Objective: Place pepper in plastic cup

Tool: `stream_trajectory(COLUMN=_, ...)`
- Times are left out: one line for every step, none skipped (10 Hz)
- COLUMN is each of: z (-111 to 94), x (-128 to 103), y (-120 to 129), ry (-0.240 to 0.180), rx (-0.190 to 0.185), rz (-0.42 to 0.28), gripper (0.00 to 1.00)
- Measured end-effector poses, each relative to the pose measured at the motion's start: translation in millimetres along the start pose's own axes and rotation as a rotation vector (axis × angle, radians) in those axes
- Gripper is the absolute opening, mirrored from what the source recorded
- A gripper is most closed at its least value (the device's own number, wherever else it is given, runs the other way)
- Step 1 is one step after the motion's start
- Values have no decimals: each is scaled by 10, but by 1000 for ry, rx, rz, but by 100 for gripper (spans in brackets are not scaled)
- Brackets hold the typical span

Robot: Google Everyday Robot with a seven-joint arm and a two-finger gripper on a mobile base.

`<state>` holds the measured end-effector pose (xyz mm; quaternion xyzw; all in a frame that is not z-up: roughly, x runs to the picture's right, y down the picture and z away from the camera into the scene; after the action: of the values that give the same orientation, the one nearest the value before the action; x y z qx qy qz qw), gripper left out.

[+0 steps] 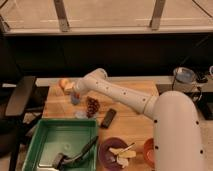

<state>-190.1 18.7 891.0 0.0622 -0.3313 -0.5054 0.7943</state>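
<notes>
My gripper point(75, 93) is at the left end of the wooden table point(135, 125), at the tip of the white arm point(120, 94) that reaches in from the right. It hangs right over the small light-blue plastic cup point(75, 100). A bit of red-orange, the pepper point(69, 90), shows at the gripper just above the cup's rim. Most of the pepper is hidden by the gripper. I cannot tell whether it is held or touches the cup.
A peach-coloured fruit point(63, 83) lies behind the cup. A dark red grape bunch point(92, 106) and a black flat object point(108, 118) lie to the right. A green tray point(37, 145) with a tool, a purple plate point(106, 150) and an orange bowl point(149, 153) stand in front.
</notes>
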Motion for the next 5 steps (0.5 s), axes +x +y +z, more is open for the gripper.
stream_trajectory(z=-36, x=11, y=2, ry=10, rx=0, rz=-3, gripper=66)
stream_trajectory(z=-154, x=64, y=-25, ry=34, rx=4, rz=-7, gripper=66)
stream_trajectory(z=-268, x=108, y=-35, ry=51, rx=9, rz=-6, gripper=66)
stream_trajectory(z=-426, x=155, y=-111, ry=71, rx=22, rz=-12, gripper=66)
stream_trajectory(z=-579, x=199, y=-176, ry=90, rx=35, rz=-17, gripper=66)
